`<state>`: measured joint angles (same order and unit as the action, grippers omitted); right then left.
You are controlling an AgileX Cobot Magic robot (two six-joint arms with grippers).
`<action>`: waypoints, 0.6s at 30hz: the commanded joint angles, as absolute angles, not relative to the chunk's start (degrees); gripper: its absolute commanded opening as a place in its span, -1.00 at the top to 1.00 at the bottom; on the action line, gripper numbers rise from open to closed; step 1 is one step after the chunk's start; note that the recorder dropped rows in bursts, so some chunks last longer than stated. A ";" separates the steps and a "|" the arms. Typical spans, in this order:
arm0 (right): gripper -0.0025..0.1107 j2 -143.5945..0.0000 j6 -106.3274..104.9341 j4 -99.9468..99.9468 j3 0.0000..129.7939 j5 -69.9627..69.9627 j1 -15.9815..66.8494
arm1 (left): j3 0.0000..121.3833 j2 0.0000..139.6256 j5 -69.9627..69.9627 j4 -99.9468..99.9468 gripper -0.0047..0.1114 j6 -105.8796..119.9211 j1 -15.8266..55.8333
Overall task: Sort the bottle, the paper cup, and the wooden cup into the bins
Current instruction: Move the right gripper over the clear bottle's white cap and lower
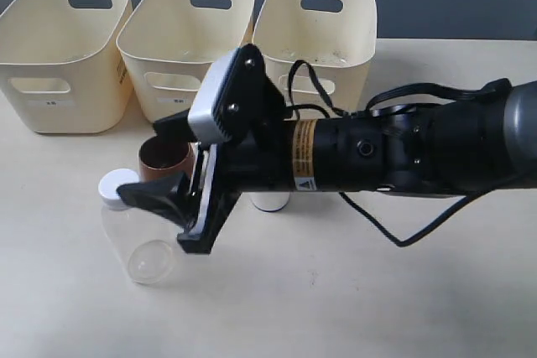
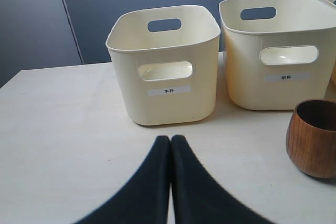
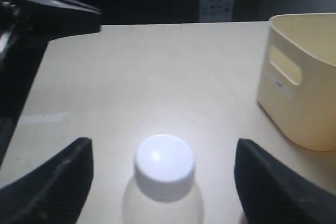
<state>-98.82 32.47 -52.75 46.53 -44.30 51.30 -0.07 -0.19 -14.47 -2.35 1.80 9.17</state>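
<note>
The clear bottle (image 1: 138, 245) with its white cap (image 3: 164, 163) stands at the front left of the table. My right gripper (image 1: 143, 161) reaches across from the right and is open, one finger on each side of the cap (image 3: 164, 150), not touching it. The reddish-brown wooden cup (image 1: 165, 161) stands just behind the bottle, also seen in the left wrist view (image 2: 312, 140). Only the base of the paper cup (image 1: 270, 201) shows under the right arm. My left gripper (image 2: 170, 141) is shut on nothing, high over the table and facing the bins (image 2: 165, 77).
Three cream bins stand in a row at the back: left (image 1: 63, 64), middle (image 1: 180, 44), right (image 1: 336, 48). The right arm (image 1: 403, 153) and its cable lie across the middle of the table. Dark arm parts (image 3: 47, 3) show beyond the bottle.
</note>
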 commanded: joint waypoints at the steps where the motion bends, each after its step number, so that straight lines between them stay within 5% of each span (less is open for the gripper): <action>1: -0.38 -98.87 33.04 -55.76 46.63 -45.80 53.78 | 0.00 0.00 -13.67 -2.44 0.92 1.63 9.32; 18: -0.44 -105.92 26.78 -46.99 51.39 -45.47 53.78 | 0.00 0.00 -13.67 -2.44 0.92 1.63 9.32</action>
<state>-104.38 27.12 -47.48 50.19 -45.21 53.76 -0.07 -0.19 -14.47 -2.35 1.80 9.17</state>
